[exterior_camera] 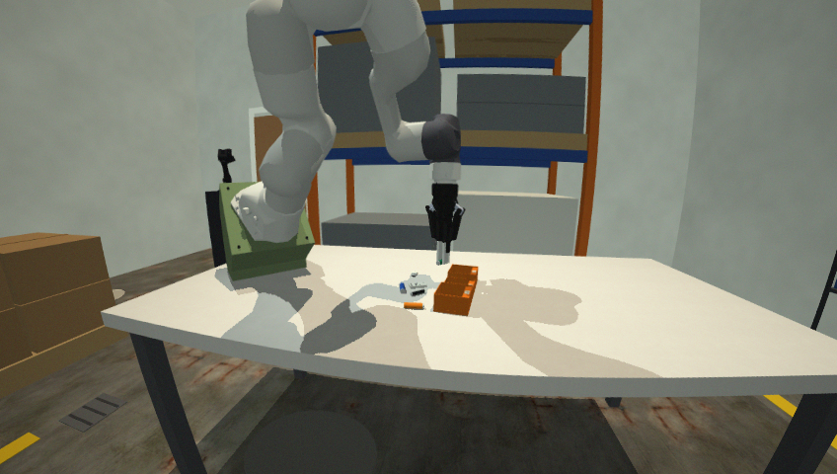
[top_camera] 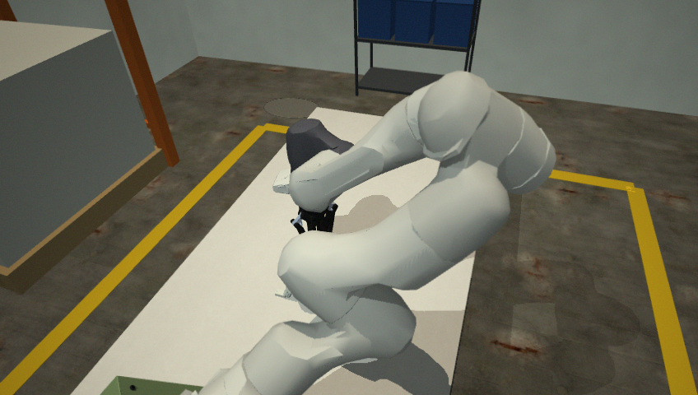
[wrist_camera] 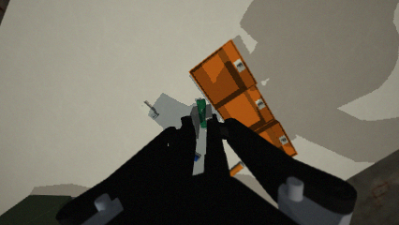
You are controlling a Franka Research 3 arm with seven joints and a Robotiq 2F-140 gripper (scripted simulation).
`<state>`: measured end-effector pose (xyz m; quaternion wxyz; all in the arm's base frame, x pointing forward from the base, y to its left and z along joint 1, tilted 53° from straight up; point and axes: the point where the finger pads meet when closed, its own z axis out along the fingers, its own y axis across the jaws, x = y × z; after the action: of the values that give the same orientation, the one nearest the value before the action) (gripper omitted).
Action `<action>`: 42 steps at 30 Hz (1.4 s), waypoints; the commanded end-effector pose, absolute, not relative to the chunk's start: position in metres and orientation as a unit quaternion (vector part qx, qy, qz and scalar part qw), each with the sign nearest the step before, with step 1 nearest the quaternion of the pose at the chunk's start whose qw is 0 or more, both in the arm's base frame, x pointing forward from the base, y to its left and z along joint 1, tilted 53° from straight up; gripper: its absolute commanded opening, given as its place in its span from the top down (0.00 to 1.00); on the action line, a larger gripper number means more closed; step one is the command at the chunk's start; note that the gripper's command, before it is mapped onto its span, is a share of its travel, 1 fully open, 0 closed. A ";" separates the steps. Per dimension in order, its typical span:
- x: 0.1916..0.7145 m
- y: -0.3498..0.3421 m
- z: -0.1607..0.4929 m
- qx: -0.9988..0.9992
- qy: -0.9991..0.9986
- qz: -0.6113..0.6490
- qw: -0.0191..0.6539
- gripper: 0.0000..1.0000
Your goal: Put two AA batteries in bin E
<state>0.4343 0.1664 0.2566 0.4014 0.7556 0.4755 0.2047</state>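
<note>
Pinched level in the black two-finger gripper (exterior_camera: pixel 442 249), the green AA battery (exterior_camera: pixel 441 255) hangs just left of the orange three-compartment bin row (exterior_camera: pixel 455 288).

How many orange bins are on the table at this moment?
3: the orange open-topped bins stand in one touching row on the white table, namely the far, middle and near bins in the wrist view. None appear hidden.

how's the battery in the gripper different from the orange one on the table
The held battery is green; the orange battery is orange. The held battery hangs level, pinched in the gripper above the table; the orange battery lies flat beside the bins. Both are small cylinders.
</note>
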 end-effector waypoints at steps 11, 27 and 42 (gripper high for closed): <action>0.456 0.133 0.305 0.691 0.563 0.158 0.425 0.95; 0.461 0.124 0.318 0.643 0.620 0.122 0.432 0.95; 0.460 0.124 0.317 0.629 0.636 0.110 0.434 0.95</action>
<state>0.4604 0.1253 0.3171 0.4319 0.6417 0.6218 0.1225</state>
